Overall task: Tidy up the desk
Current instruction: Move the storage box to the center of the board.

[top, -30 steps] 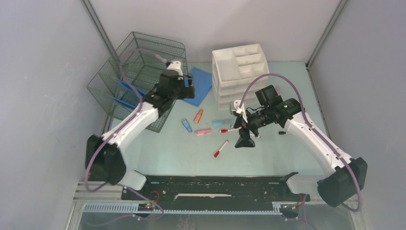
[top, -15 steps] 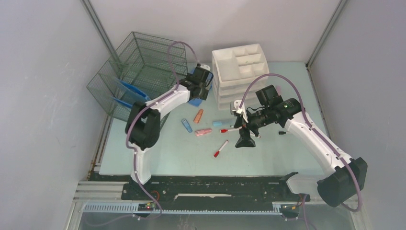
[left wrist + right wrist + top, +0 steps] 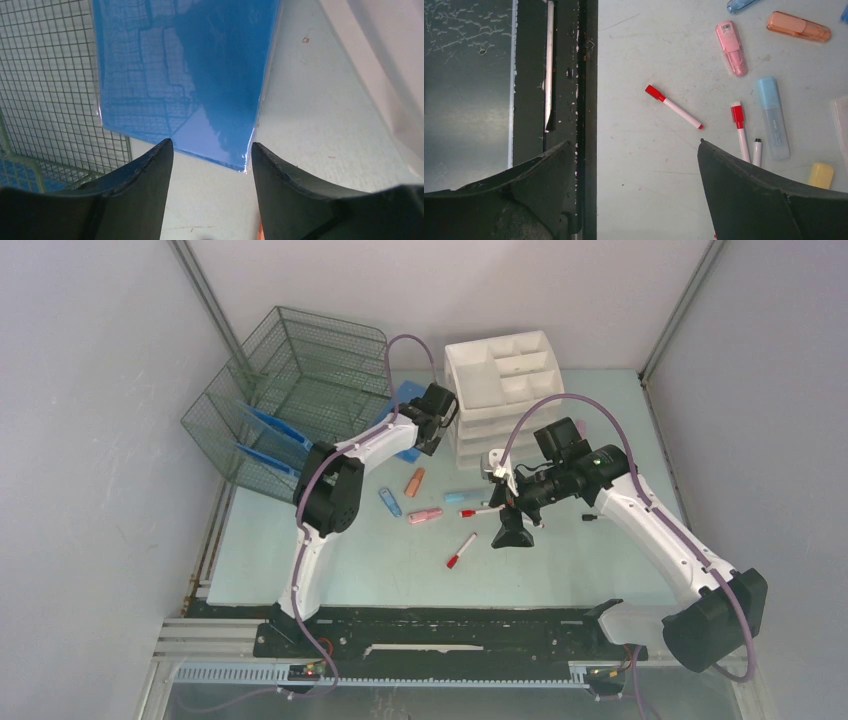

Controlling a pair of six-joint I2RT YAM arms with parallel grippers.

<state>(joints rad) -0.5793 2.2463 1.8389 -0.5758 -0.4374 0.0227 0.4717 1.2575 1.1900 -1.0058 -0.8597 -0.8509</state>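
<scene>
1. Tabletop (image 3: pixel 560 560): the pale mint-green surface lies under both hands and carries every loose item. Up close it shows faint scuffs and specks.
2. The left hand (image 3: pixel 210 150) hovers low over the tabletop with its fingers spread and nothing clamped between them. Just past its fingertips lies the near corner of a blue folder (image 3: pixel 185 75), flat on the surface.
3. To that hand's left stands a wire mesh rack (image 3: pixel 45 75), its grid mirrored in the folder's glossy face. Whether the folder touches the rack I cannot tell. To the hand's right rises the wall of a white drawer organiser (image 3: pixel 500 390).
4. The right hand (image 3: pixel 636 200), well apart from the left, hangs above bare tabletop, released wide and empty.
5. Nearest its fingertips lies a red-capped marker (image 3: pixel 674 106). Beyond that are a second red-capped marker (image 3: pixel 740 130) and a small black-capped pen (image 3: pixel 757 150), side by side, with a light-blue highlighter (image 3: pixel 772 117) just beside them.
6. Farther out from this hand are a pink stick (image 3: pixel 731 47) and an orange stick (image 3: pixel 798 26). A yellow piece (image 3: pixel 821 175) sits at the edge of the wrist view.
7. On the arm-base side of the right hand, a black front rail (image 3: pixel 569 75) runs along the tabletop's near edge, chipped and flecked white.
8. Plain pale grey walls (image 3: pixel 90 490) close in the tabletop on the left, back and right, with metal posts at the two far corners.
</scene>
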